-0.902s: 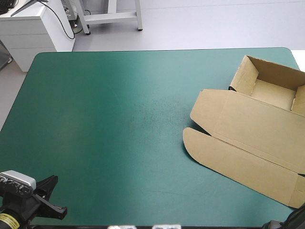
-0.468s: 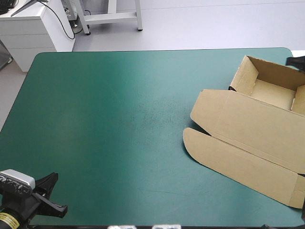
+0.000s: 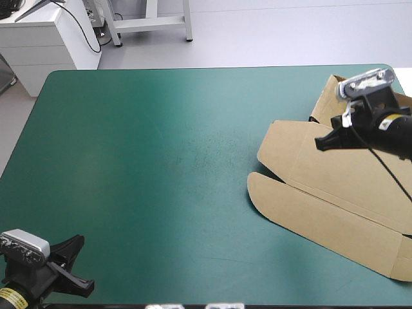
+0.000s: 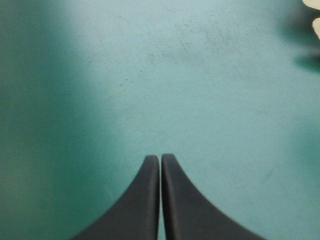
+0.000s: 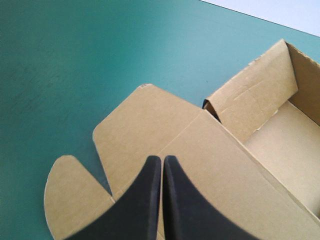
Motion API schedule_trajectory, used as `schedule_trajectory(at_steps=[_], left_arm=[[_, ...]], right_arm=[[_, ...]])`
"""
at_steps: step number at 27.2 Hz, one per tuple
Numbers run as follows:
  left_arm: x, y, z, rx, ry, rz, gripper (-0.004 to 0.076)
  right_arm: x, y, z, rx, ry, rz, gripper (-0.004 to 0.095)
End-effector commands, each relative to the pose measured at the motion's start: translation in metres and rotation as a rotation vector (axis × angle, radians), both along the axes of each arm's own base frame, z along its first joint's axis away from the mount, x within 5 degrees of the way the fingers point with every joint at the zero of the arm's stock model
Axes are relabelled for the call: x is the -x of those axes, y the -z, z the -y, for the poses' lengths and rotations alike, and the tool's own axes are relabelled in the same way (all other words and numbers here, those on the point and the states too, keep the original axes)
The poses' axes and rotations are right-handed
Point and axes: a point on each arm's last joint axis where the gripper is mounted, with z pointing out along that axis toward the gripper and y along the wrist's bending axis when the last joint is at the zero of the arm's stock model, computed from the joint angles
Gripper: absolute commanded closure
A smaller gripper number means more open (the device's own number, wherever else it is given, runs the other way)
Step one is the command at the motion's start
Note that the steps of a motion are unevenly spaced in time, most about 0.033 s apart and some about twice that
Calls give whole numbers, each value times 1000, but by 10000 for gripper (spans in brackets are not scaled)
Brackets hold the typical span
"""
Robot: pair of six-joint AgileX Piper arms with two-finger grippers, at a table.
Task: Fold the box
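Right gripper point(image 3: 320, 143) swung in over the table's right side, black fingers pressed together, gripping nothing. The brown cardboard box point(image 3: 335, 193), tray formed and lid flat, lay right beneath its tips. Left gripper point(image 4: 160, 157) stayed parked, also clenched empty, so lid work was probably next.

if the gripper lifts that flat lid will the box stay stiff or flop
The box is thin creased board, so the lid would probably hinge at its fold, not stay rigid. It looks light; a push likely slides it whole.

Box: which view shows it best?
High view: the box lies nearly whole, lid flat, tray partly behind the right arm. Right wrist view shows much of the lid and the tray end; left wrist, almost nothing.
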Motion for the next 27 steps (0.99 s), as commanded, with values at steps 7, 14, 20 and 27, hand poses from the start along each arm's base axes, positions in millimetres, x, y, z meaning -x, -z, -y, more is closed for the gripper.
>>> schedule_trajectory(at_steps=[7,14,20,27], left_arm=[[8,-13,1,55,55,123,731],[13,-13,-1,53,60,151,731],[21,-4,-4,64,65,172,731],[32,3,-9,80,66,211,731]], right_arm=[[75,28,2,-6,8,268,910],[119,62,6,-28,29,386,910],[162,96,9,-32,23,476,910],[186,116,10,-90,38,531,929]])
